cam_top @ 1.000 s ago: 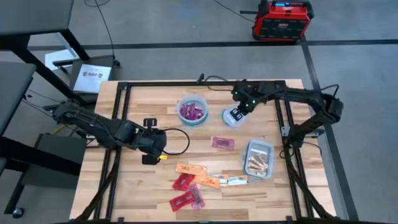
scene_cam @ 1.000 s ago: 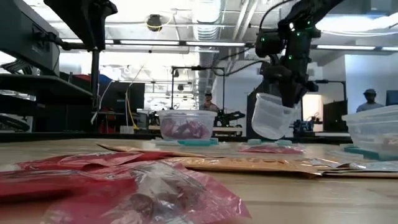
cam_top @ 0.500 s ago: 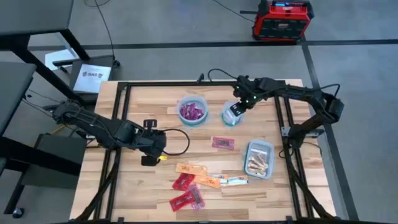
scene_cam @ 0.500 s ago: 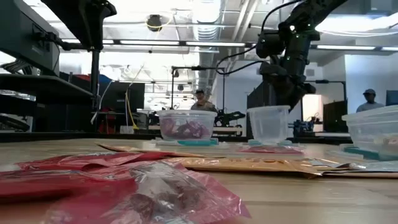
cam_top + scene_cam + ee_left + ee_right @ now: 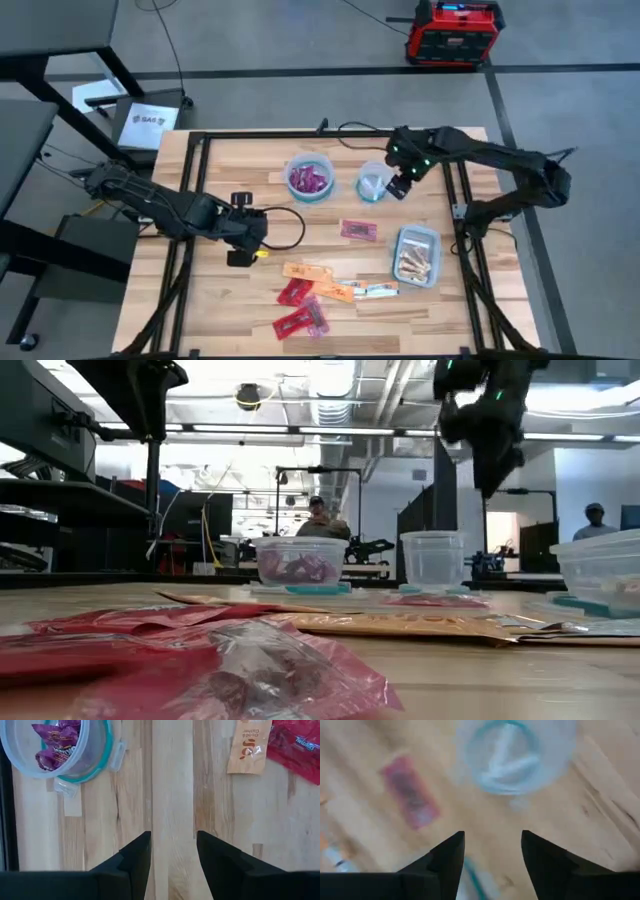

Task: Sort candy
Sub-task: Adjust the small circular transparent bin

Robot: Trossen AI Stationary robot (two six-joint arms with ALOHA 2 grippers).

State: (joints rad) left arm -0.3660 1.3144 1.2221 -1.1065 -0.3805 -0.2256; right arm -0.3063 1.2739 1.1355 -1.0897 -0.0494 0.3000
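Your candy (image 5: 318, 290) is a scatter of small flat wrapped sweets — red, orange and whitish-silver — lying loose on the near half of the pale wooden slatted table (image 5: 220, 320), with one purple-pink packet (image 5: 359, 230) on its own nearer the middle. Judge them light, thin and crinkly, probably slippery — pinch each across its short width, near the middle, so it doesn't fold or slide away. From above, the orange packet (image 5: 306, 271) and the silvery one (image 5: 381, 289) lie with their long axes roughly across the table, while the red ones (image 5: 300, 321) sit on a diagonal.

The clear round bowl holding purple sweets (image 5: 310, 179) and the clear round bowl (image 5: 374, 183) with a few whitish wrapped pieces stand upright at the far side, and the clear rectangular tub (image 5: 416, 255) is to the right. Your right gripper (image 5: 399, 187) hangs just beside the bowl with the whitish pieces, fingers spread, holding nothing. Your left gripper (image 5: 250, 229) waits over bare wood well left of the pile, fingers parted too.
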